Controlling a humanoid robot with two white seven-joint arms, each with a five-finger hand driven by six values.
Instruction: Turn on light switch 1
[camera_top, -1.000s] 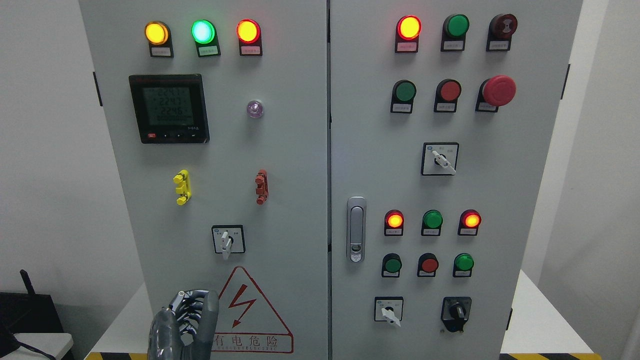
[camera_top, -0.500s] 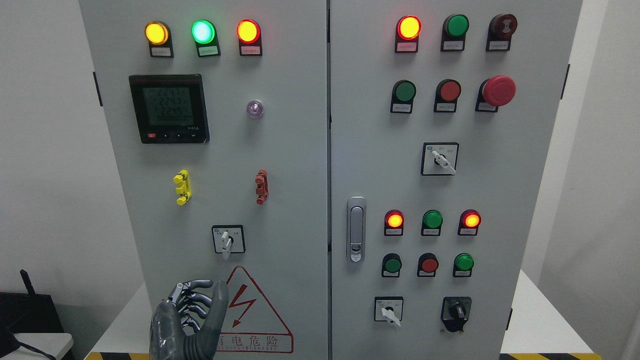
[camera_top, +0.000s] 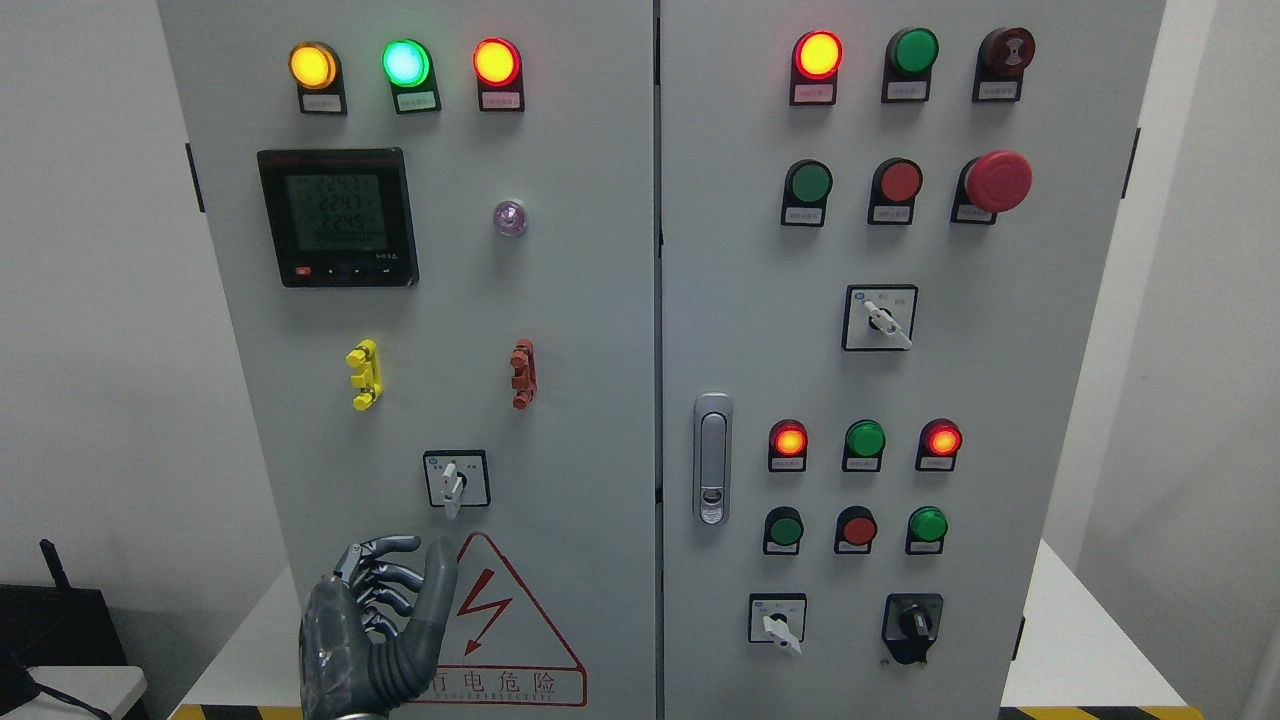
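A grey electrical cabinet (camera_top: 580, 330) has two doors. On the left door a rotary selector switch (camera_top: 455, 480) with a white knob points straight down. My left hand (camera_top: 375, 625) is below and left of it, in front of the door, fingers loosely curled and thumb up, holding nothing. The thumb tip is a short way below the switch, not touching it. The right hand is out of view.
The left door carries three lit lamps (camera_top: 405, 63), a meter display (camera_top: 338, 217), yellow (camera_top: 363, 374) and red (camera_top: 523, 373) clips and a warning triangle (camera_top: 500, 625). The right door has lamps, buttons, a red mushroom button (camera_top: 997, 181), a door handle (camera_top: 712, 458) and several rotary switches.
My left hand has risen and moved slightly right, closer to the selector switch. Its fingers have uncurled a little. The switch has not turned.
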